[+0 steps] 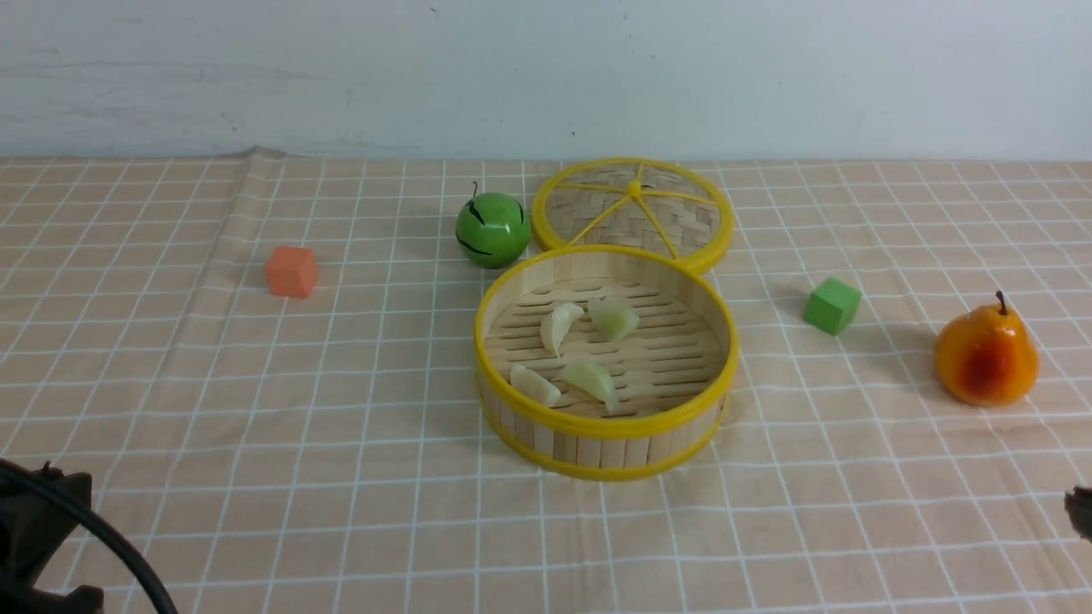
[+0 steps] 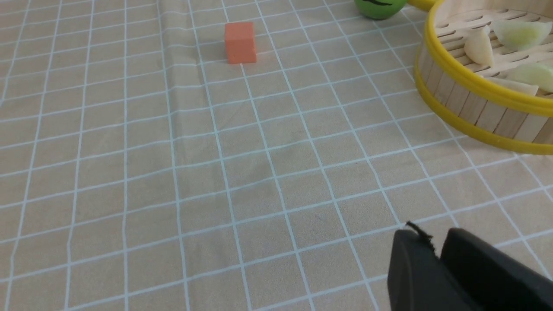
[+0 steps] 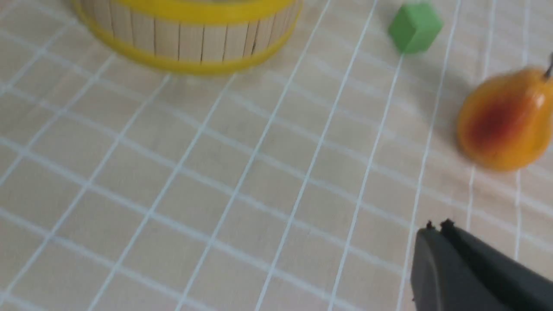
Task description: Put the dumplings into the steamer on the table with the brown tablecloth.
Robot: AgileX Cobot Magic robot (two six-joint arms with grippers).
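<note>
Dumplings [image 1: 560, 327], all four, lie on the slatted floor of the steamer [image 1: 606, 426], which stands mid-way across the bench [image 1: 341, 443] on the brown grid tablecloth [image 1: 819, 477]. Left hand [image 2: 434, 242] hangs beside the steamer, drawn to a narrow slit and empty. The right hand [image 3: 437, 229], near the pear [image 3: 503, 121], is pinched closed on nothing.

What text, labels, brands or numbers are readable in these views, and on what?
None: no readable text, number or logo in any view.
green apple: black streaks only, not letters.
tablecloth: white grid lines only.
steamer, lid, dumplings, orange cube, green cube, pear: no markings visible.
</note>
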